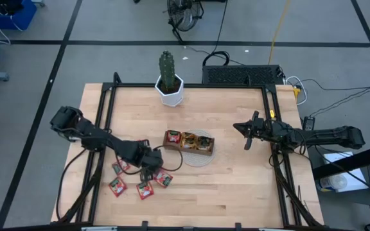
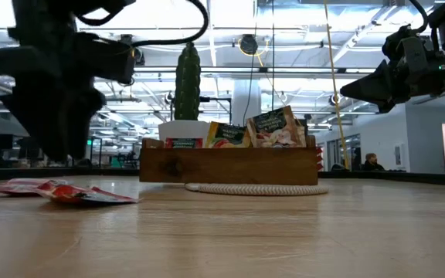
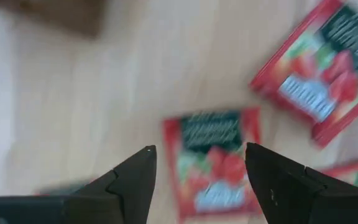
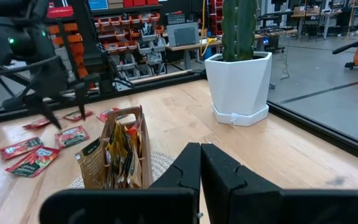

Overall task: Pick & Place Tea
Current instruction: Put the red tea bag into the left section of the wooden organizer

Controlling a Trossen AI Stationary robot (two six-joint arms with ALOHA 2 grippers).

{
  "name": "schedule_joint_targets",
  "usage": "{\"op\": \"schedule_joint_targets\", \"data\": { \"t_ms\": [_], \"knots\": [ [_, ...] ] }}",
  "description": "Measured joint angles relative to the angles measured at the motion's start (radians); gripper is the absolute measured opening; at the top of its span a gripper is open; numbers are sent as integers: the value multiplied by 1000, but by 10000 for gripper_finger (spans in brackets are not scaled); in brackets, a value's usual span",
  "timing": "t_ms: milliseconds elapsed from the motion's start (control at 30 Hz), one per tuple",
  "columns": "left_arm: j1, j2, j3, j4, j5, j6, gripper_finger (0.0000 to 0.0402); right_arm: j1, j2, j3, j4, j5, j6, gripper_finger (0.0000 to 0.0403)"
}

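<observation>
High view: left claw (image 1: pixel 149 172) is hovering released over red tea sachets (image 1: pixel 144 188) lying loose on the surface (image 1: pixel 236 186), near the wooden tray (image 1: pixel 189 142); right claw (image 1: pixel 248 133) is waiting clenched, well apart.
Low view: sachets (image 2: pixel 79 193) are lying flat.
Left wrist view: fingers (image 3: pixel 132 180) are straddling one sachet (image 3: pixel 216 158).
Handling: probably light, thin, slippery; pinching opposite edges looks best.

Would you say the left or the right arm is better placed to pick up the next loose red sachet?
The left: its open hand hangs over a red sachet. The right hand, shut, waits beyond the wooden tray.
</observation>
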Motion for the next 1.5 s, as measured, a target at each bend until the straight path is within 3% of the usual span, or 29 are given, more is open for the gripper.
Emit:
{"op": "schedule_joint_targets", "data": {
  "t_ms": [133,367,733,1100,1233,1500],
  "knots": [
    [33,-1,65,-119,27,-75,254,0,0,0,0,0,0,0],
    [42,18,31,-124,126,-171,287,0,0,0,0,0,0,0],
    [27,147,-12,-40,174,-68,290,0,0,0,0,0,0,0],
    [27,152,-18,42,146,7,288,0,0,0,0,0,0,0],
    [26,148,-47,75,146,7,267,0,0,0,0,0,0,0],
    [27,123,-61,76,148,18,179,0,0,0,0,0,0,0]
  ]
}}
